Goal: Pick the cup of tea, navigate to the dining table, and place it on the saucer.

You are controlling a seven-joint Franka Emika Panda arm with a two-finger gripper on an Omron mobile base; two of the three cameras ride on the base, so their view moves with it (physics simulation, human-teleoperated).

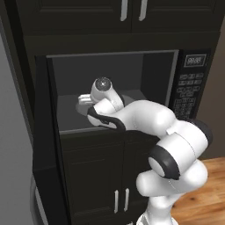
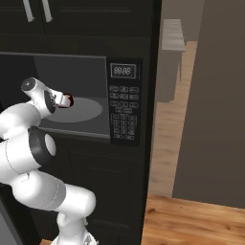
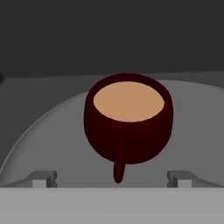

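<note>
Two fingers stand spread wide, both short of the cup of tea, gripping nothing. Ahead of them the cup sits upright on the round turntable inside the open microwave, its handle facing the hand.

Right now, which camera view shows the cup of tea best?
The hand view: the cup of tea stands whole, with its handle toward the camera and brown liquid visible. The right base view gives a small red part beside the arm. In the left base view I cannot make it out.
</note>
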